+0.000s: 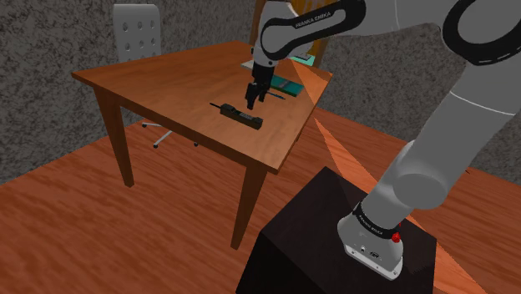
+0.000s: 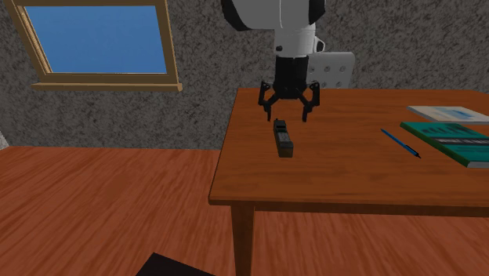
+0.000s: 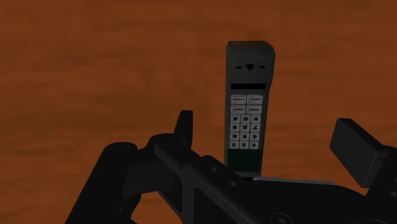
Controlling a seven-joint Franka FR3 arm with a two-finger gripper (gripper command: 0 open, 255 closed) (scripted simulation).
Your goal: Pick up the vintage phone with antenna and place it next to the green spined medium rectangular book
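- The dark phone point(image 1: 236, 115) point(image 2: 283, 138) point(image 3: 248, 105) lies flat on the wooden worktop point(image 1: 167, 83) point(image 2: 353, 172), keypad up, near the worktop's edge on the stand's side
- In the shoulder view a thin antenna sticks out from the phone's end towards that view's left
- The end effector point(image 1: 253, 102) point(image 2: 285, 116) point(image 3: 266, 124) hangs close above the phone, over the antenna end, pointing down
- Its fingers point(image 3: 184, 127) are spread wide; in the wrist view the phone lies between them and neither finger touches it
- The wrist view shows the phone's pale keys in rows, a dark display strip above them and an earpiece at the end farthest from the end effector
- A blue pen point(image 2: 400, 143) point(image 1: 275, 94) lies on the wood to the second exterior view's right of the phone, apart from it
- The green book point(image 2: 454, 141) point(image 1: 292, 83) lies flat beyond the pen, well apart from the phone
- A pale flat book point(image 2: 448, 114) lies just behind the green one, farther from the phone
- A white chair point(image 1: 136, 32) point(image 2: 333, 69) stands at the far side of the worktop from the phone
- A wood-framed window point(image 2: 98, 39) showing blue sits in the grey wall, to the second exterior view's upper left of the phone
- The black stand point(image 1: 334, 242) sits on the wooden floor, at the shoulder view's lower right of the phone
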